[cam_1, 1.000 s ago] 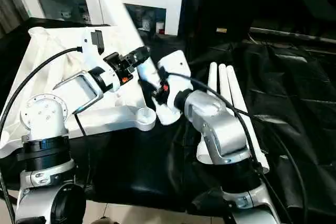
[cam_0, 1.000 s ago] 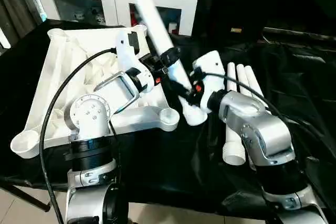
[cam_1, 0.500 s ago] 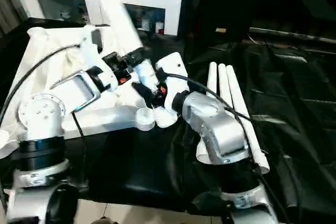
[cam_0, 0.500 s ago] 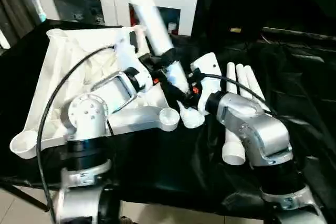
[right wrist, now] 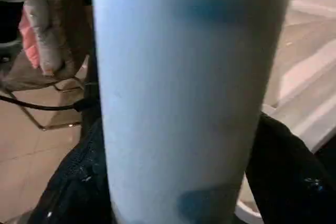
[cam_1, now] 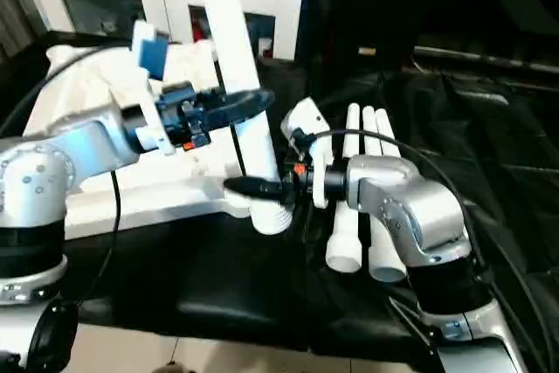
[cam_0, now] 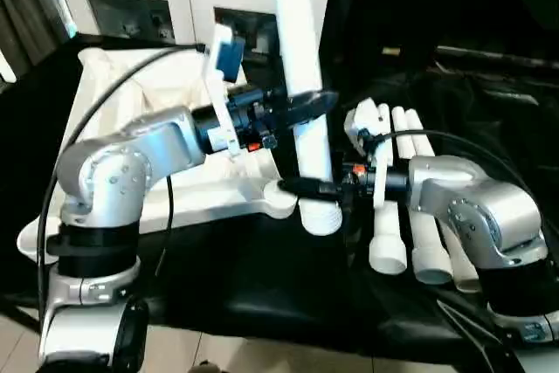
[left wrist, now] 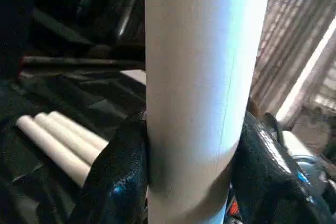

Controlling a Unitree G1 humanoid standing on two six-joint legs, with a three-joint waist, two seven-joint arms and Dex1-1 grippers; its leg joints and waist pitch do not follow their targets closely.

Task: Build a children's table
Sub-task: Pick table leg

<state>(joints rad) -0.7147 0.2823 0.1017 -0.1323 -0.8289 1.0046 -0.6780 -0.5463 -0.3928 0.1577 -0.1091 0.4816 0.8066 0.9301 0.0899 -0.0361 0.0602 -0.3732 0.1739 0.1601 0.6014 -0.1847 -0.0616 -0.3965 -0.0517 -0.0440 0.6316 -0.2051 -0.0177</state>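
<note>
My left tool [cam_0: 307, 102] clamped the upright white leg [cam_0: 297, 32] at mid-height; my right tool [cam_0: 306, 188] straddled its lower end, grip uncertain. The inverted tabletop [cam_0: 113, 102] lay on the black worktop [cam_0: 489, 128], three spare legs [cam_0: 406, 172] alongside.

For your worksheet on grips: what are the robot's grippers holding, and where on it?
Both hold one table leg: left gripper mid-shaft, right gripper near its lower end.

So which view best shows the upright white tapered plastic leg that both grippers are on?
The left eye view: the upright white tapered plastic leg shows most of its length, from its wide end by the white tabletop's corner socket upward. The right eye view shows much the same. Both wrist views show a close section between black fingers.
</note>
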